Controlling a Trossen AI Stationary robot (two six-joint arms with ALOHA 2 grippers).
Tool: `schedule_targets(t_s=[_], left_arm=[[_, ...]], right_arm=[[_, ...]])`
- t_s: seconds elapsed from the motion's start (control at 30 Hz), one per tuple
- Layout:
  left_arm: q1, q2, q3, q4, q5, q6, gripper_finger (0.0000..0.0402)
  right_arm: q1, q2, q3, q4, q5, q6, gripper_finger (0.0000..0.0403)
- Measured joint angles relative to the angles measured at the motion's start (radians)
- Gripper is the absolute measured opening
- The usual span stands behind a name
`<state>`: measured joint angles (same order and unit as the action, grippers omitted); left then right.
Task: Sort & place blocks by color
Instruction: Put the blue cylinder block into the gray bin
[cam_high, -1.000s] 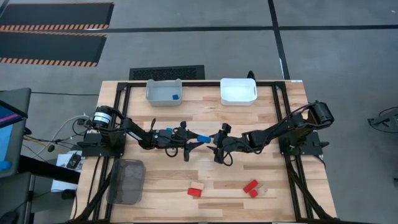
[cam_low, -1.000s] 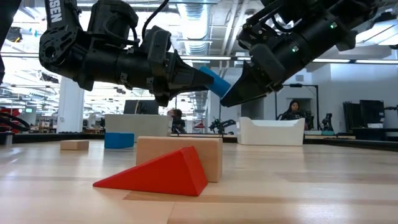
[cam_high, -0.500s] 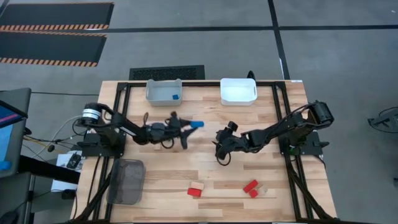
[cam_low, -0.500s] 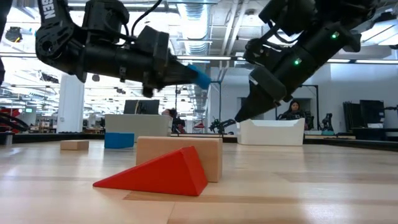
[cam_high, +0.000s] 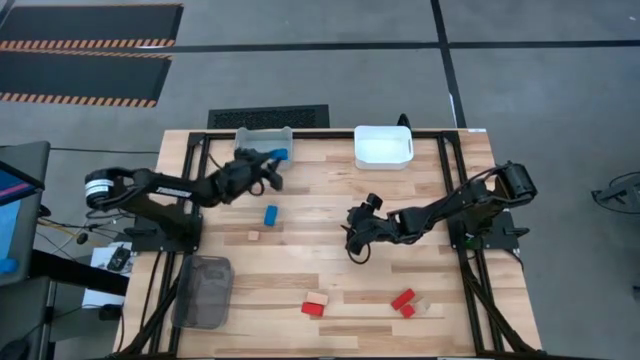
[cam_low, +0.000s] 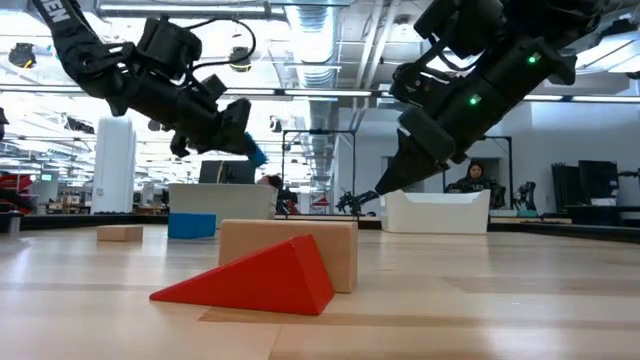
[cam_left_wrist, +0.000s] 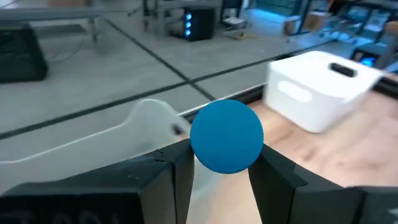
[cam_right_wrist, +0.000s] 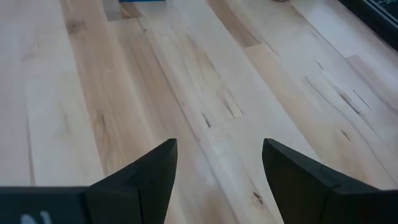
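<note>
My left gripper (cam_high: 266, 167) hovers beside the grey bin (cam_high: 262, 146) at the far edge, shut on a blue cylinder (cam_left_wrist: 226, 135). The cylinder also shows in the low view (cam_low: 256, 153). One blue block (cam_high: 283, 155) lies in the grey bin. Another blue block (cam_high: 270, 214) and a small tan block (cam_high: 253, 236) lie flat on the table. A red wedge (cam_low: 255, 280) rests against a tan block (cam_low: 295, 248) near the near edge. My right gripper (cam_high: 353, 246) is open above bare wood at mid-table. My left gripper pinches the blue cylinder between its two fingers (cam_left_wrist: 180, 168), which press on its curved sides (cam_left_wrist: 198, 149). The round end face points back toward the wrist, so the cylinder lies along the fingers. It is lifted clear of the table and sticks out past the fingertips, slanting down.
A white bin (cam_high: 383, 146) stands at the far edge, right of the grey one. A dark mesh bin (cam_high: 203, 291) sits at the near left. Two red blocks (cam_high: 403, 300) and a pale one (cam_high: 421, 305) lie near the near right edge. People sit in the room beyond.
The two grippers met at mid-table around the blue cylinder. My left gripper then carried it, still shut on it, toward the far left and up to the grey bin. My right gripper stayed near mid-table and now stands apart, open.
</note>
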<state>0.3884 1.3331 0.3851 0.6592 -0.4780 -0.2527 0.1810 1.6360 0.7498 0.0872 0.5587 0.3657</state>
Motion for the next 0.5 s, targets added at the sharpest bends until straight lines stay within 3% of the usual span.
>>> schedule_targets(t_s=[0.13, 0.27, 0.5], left_arm=[[0.108, -0.011, 0.001, -0.055, 0.058, -0.026, 0.0116], [0.210, -0.010, 0.046, -0.223, 0.123, -0.082, 0.0116], [0.290, -0.010, 0.132, -0.398, 0.160, -0.110, 0.0121]], right_arm=[[0.000, 0.000, 0.000, 0.002, -0.001, 0.000, 0.0260], [0.000, 0.000, 0.000, 0.003, -0.002, 0.001, 0.0260], [0.001, 0.000, 0.000, 0.003, -0.004, 0.001, 0.0260]])
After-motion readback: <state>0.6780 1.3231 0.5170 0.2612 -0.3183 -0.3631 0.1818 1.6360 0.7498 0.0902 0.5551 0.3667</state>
